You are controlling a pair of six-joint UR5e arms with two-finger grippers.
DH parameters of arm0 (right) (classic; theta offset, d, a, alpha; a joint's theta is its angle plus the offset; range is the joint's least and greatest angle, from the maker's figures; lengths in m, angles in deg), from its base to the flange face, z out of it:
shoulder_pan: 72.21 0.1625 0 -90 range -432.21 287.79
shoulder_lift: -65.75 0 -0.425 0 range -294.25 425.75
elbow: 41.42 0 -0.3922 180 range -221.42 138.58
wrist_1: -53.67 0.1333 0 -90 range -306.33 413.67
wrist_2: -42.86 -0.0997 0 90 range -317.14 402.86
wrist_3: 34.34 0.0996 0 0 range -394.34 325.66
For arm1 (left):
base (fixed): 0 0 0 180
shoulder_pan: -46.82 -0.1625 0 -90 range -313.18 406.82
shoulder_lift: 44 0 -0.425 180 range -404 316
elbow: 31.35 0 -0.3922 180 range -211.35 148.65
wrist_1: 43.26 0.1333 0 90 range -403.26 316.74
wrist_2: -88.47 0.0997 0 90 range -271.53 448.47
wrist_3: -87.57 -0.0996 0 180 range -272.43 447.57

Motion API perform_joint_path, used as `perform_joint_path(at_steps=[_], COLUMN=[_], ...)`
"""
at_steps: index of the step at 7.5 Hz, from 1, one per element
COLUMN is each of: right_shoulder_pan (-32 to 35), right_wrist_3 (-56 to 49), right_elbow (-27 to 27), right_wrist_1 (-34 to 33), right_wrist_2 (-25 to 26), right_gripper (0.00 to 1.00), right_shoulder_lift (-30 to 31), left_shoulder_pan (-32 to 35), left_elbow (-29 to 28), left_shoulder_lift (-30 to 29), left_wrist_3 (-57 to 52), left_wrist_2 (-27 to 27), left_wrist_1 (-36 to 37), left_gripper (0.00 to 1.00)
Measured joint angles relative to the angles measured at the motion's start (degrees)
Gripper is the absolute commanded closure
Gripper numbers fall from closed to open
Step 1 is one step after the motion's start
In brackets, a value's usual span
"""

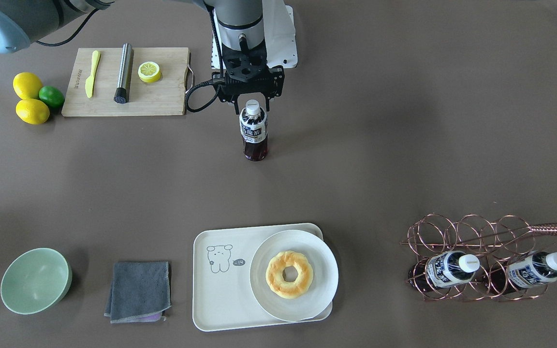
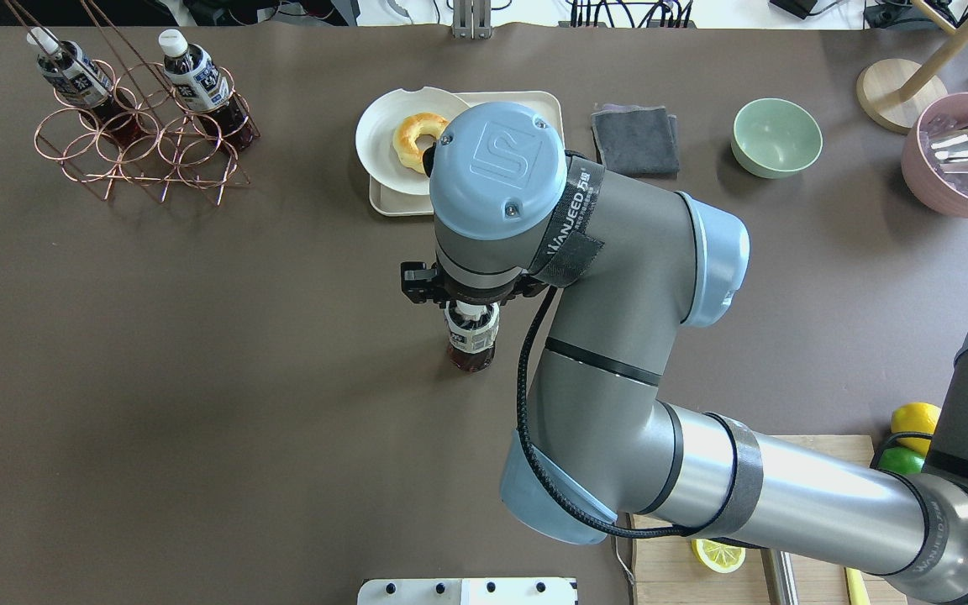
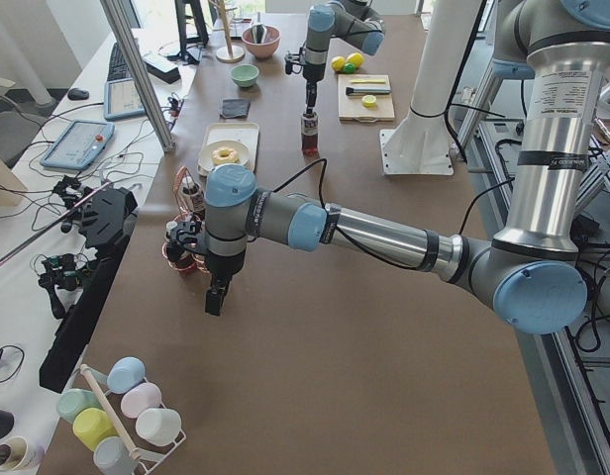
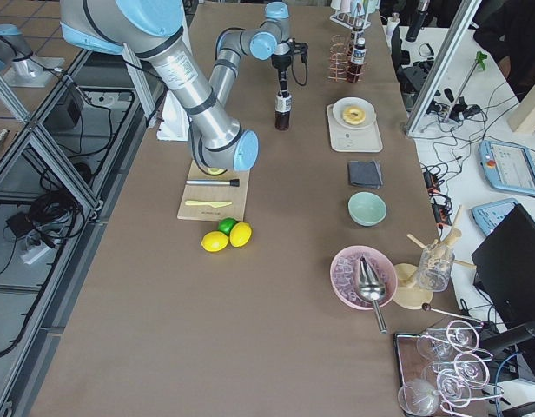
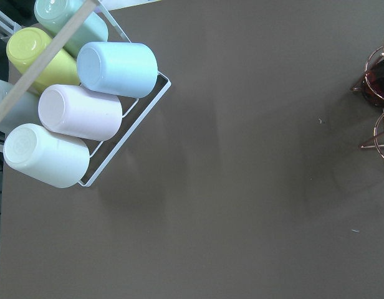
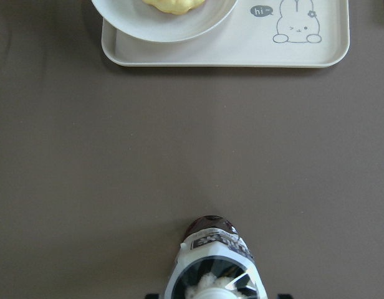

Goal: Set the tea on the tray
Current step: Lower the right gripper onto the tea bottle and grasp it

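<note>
the tea [image 1: 253,131] stands upright on the bare table, well apart from the tray [image 1: 213,299], which holds a plate [image 1: 326,263] with a donut [image 1: 273,278]. the right gripper [image 1: 253,110] sits over its cap, jaws spread either side and seemingly not touching. the left gripper [image 3: 215,300] hangs near the rack [image 3: 178,259]; whether it is spread or closed i cannot tell.

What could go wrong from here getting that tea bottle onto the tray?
One: the right gripper sits only at the cap of the tea, so the tall bottle may swing or slip when carried. Two: the plate covers much of the tray; only the bunny side is bare, so a landing off target may hit the plate's rim and tip.
</note>
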Motion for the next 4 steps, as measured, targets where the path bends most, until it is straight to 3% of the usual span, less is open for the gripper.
perform_joint_path(at_steps=[2,4], right_shoulder_pan=[-0.47,-0.47], right_wrist_3=[0.79,0.92], right_elbow=[-0.05,-0.09], right_wrist_1=[-0.02,-0.03], right_wrist_2=[0.10,0.17], right_gripper=[0.82,0.98], right_shoulder_lift=[0.04,0.12], left_shoulder_pan=[0.00,0.00], left_elbow=[0.04,0.05], left_shoulder_lift=[0.01,0.06], left_wrist_3=[0.00,0.00], left_wrist_2=[0.00,0.00], left_wrist_1=[0.00,0.00], left_gripper=[0.02,0.02])
